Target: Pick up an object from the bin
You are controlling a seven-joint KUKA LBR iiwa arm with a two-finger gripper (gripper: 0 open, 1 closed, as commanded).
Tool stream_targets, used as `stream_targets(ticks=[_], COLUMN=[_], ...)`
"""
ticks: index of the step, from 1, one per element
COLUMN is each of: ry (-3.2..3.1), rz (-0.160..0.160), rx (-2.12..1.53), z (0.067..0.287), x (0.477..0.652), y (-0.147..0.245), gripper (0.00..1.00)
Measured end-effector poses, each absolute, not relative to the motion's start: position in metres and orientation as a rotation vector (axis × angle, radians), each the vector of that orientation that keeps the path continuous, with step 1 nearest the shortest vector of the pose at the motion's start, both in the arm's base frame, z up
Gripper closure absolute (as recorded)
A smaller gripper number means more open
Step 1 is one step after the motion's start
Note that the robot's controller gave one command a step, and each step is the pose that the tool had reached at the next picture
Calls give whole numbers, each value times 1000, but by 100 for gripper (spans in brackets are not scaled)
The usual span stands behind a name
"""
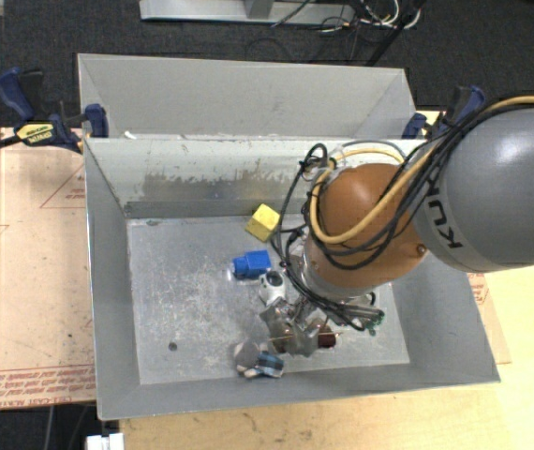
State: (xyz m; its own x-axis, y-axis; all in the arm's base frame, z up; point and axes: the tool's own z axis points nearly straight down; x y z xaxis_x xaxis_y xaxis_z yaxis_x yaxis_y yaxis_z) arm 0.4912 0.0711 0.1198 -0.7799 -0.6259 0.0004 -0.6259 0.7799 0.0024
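Note:
My gripper (290,331) reaches down under the orange cover into the front middle of the bin, among a small cluster of things. A grey and blue object (259,362) lies just in front of its tip near the bin's front wall. A small dark red piece (327,339) sits right beside it on the right. A white and grey object (271,285) lies just behind it, and a blue block (250,265) lies a little farther back. The cover and the clutter hide the tips.
A yellow cube (263,220) rests near the bin's back wall, left of the arm. A green piece (372,319) lies under the cover's right side. The bin floor to the left is bare metal.

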Motion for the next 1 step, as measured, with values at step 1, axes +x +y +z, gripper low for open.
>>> stream_targets(ticks=[1], ry=[-2968], rz=[-1], rx=[1043], z=[132], x=[492], y=[71], gripper=[100])
